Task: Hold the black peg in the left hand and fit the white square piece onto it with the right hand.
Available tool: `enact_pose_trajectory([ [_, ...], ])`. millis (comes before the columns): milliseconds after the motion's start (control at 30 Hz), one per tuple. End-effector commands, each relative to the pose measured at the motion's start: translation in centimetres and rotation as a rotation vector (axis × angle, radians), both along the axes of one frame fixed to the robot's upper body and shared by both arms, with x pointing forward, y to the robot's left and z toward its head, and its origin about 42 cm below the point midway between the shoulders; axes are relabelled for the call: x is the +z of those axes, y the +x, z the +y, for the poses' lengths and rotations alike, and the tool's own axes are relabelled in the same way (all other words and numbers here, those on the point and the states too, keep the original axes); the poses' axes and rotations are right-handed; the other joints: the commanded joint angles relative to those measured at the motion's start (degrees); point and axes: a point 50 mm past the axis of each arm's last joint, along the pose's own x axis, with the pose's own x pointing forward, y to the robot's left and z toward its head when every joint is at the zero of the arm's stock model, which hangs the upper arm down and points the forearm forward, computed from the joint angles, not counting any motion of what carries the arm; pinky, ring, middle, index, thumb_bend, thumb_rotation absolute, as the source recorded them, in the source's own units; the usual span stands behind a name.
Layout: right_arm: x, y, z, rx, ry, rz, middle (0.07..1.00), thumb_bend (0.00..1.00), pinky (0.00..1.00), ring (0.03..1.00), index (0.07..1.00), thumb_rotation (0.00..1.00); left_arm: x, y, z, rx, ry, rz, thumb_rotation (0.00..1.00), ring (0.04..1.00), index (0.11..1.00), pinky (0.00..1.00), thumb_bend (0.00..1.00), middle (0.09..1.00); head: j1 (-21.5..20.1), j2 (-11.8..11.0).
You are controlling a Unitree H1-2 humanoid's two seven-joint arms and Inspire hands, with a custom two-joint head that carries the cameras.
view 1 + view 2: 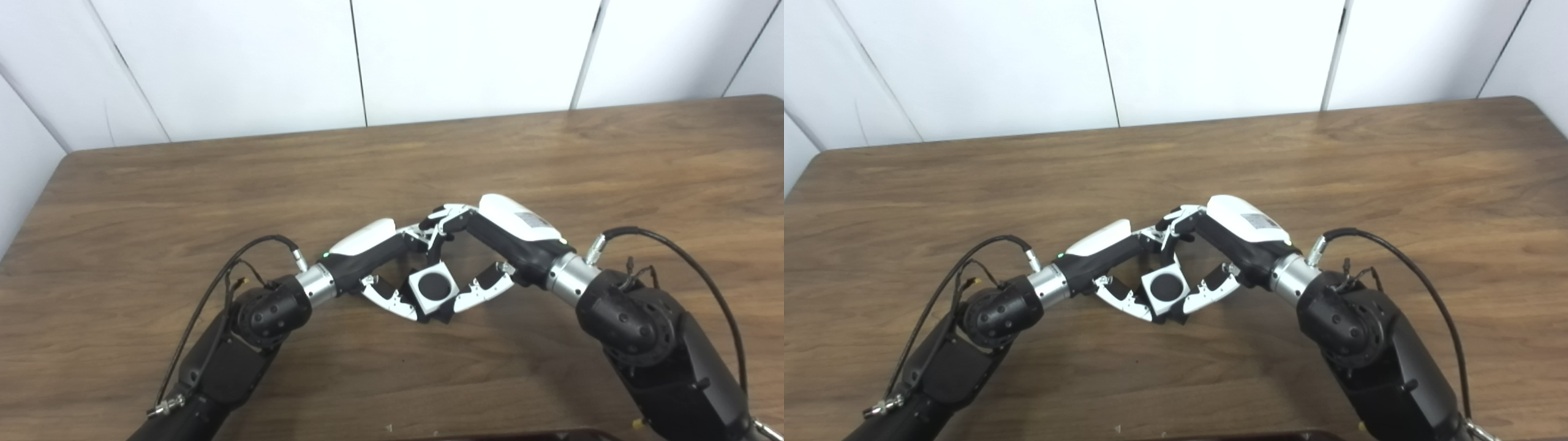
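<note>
Both hands meet over the middle of the table (184, 202). Between them sits the white square piece (421, 296), tilted like a diamond, with the round black peg (433, 285) filling its centre hole. A bit of black peg base shows under the piece's lower corner. My left hand (373, 257) comes in from the left, thumb against the piece's lower left side, fingers curled behind it. My right hand (499, 242) mirrors it, its thumb on the lower right side. The fingers of both hands touch above the piece. How the left fingers hold the peg is hidden behind the piece.
White wall panels stand behind the table's far edge. A dark object (502, 436) peeks in at the bottom edge, near the right arm. Cables loop from both wrists above the wood.
</note>
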Motion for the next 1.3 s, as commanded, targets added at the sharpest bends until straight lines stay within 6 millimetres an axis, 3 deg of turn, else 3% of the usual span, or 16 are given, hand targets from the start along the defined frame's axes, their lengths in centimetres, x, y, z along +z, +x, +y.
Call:
enact_pose_trajectory([
  [0,0.8,0.2,0.5,0.022,0.015,-0.05,0.815,0.52,0.85,0.89,0.481,0.15,-2.1,-0.9,0.3,-0.014,0.091,0.09,0.08,0.983,0.488,0.91,0.52,0.915,-0.01,0.08],
  [200,0.5,0.4,0.4,0.009,-0.008,-0.043,0.828,0.52,0.85,0.89,0.491,0.15,-2.1,-1.0,0.4,-0.017,0.088,0.088,0.07,0.979,0.488,0.91,0.52,0.914,-0.01,0.12],
  [267,0.5,0.3,0.4,0.004,-0.025,-0.037,0.876,0.74,0.82,0.893,0.702,0.21,-2.1,-1.0,0.4,-0.017,0.091,0.091,0.07,0.978,0.488,0.92,0.52,0.917,-0.07,0.19],
  [300,0.5,0.3,0.4,0.003,-0.029,-0.035,0.891,0.8,0.81,0.894,0.764,0.23,-2.1,-1.0,0.4,-0.017,0.093,0.092,0.07,0.978,0.488,0.92,0.52,0.918,-0.09,0.19],
  [433,0.5,0.1,0.2,-0.012,-0.019,-0.033,0.94,0.89,0.78,0.898,0.901,0.25,-2.1,-1.0,0.4,-0.016,0.091,0.096,0.07,0.98,0.488,0.91,0.52,0.918,-0.09,0.27],
  [967,0.8,0.2,-0.7,-0.039,0.017,-0.038,0.939,0.91,0.77,0.898,0.915,0.26,-2.1,-1.0,0.6,-0.013,0.092,0.102,0.07,0.977,0.487,0.92,0.52,0.918,-0.63,0.15],
  [1267,3.6,1.0,-4.9,-0.09,0.138,-0.091,0.901,0.9,0.67,0.86,0.862,0.38,-2.1,-1.0,1.0,-0.007,0.1,0.101,0.07,0.973,0.488,0.9,0.52,0.919,-1.4,-0.03],
])
